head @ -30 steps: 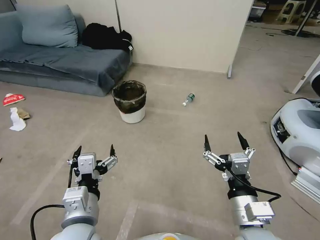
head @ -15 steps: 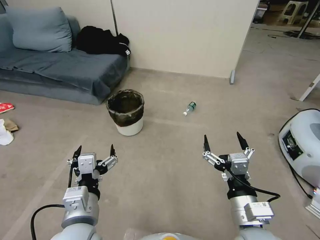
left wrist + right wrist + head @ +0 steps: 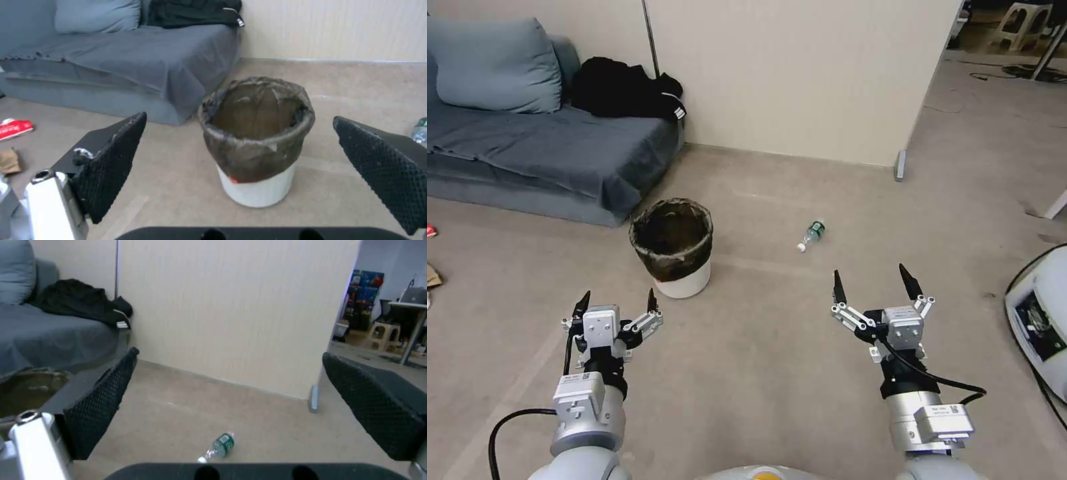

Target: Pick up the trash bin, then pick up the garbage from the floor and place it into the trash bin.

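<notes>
The trash bin (image 3: 672, 248), a white bucket with a black bag over its rim, stands upright on the floor ahead of my left gripper (image 3: 618, 300). That gripper is open and apart from it. In the left wrist view the trash bin (image 3: 260, 190) sits between the spread fingers (image 3: 111, 173), farther off. A small clear bottle (image 3: 812, 235) lies right of the bin, ahead of my open right gripper (image 3: 872, 273); the bottle (image 3: 220, 445) is also in the right wrist view. More garbage lies far left: a red-and-white wrapper (image 3: 15, 128) and a brown scrap (image 3: 9, 161).
A grey sofa (image 3: 547, 147) with a black clothes heap (image 3: 620, 90) stands behind the bin on the left. A beige partition wall (image 3: 800, 73) ends at a metal foot (image 3: 900, 165). A white machine (image 3: 1040, 320) sits at the right edge.
The whole head view has shifted: the camera came closer, so bin and bottle sit lower and the left litter has slid to the edge. Both arms keep their pose, grippers open.
</notes>
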Robot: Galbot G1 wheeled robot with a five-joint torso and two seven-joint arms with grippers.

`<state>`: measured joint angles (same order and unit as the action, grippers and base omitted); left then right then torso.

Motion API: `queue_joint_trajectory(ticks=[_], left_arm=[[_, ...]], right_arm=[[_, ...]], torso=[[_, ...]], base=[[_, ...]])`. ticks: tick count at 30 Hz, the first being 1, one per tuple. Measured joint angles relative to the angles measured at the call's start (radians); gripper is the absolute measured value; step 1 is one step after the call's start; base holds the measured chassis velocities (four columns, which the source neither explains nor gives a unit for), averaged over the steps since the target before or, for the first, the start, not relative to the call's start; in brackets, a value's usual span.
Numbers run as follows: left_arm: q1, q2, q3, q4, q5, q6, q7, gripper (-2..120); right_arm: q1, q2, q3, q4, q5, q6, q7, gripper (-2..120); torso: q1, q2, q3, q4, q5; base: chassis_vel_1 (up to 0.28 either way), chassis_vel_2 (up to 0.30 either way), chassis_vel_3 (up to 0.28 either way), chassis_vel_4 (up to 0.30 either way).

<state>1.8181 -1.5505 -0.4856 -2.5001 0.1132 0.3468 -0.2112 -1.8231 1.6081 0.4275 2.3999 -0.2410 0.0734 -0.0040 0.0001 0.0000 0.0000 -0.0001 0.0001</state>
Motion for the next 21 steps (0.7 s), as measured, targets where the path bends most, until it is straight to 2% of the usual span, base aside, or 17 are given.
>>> queue_joint_trajectory(ticks=[21], left_arm=[[0.000,0.004,0.000,0.000,0.000,-0.001,-0.004,100]], right_arm=[[0.000,0.000,0.002,-0.007,-0.002,0.016,-0.015,100]], torso=[[0.000,0.000,0.000,0.0000,0.0000]], base=[[-0.186,0.190,0.188,-0.185]])
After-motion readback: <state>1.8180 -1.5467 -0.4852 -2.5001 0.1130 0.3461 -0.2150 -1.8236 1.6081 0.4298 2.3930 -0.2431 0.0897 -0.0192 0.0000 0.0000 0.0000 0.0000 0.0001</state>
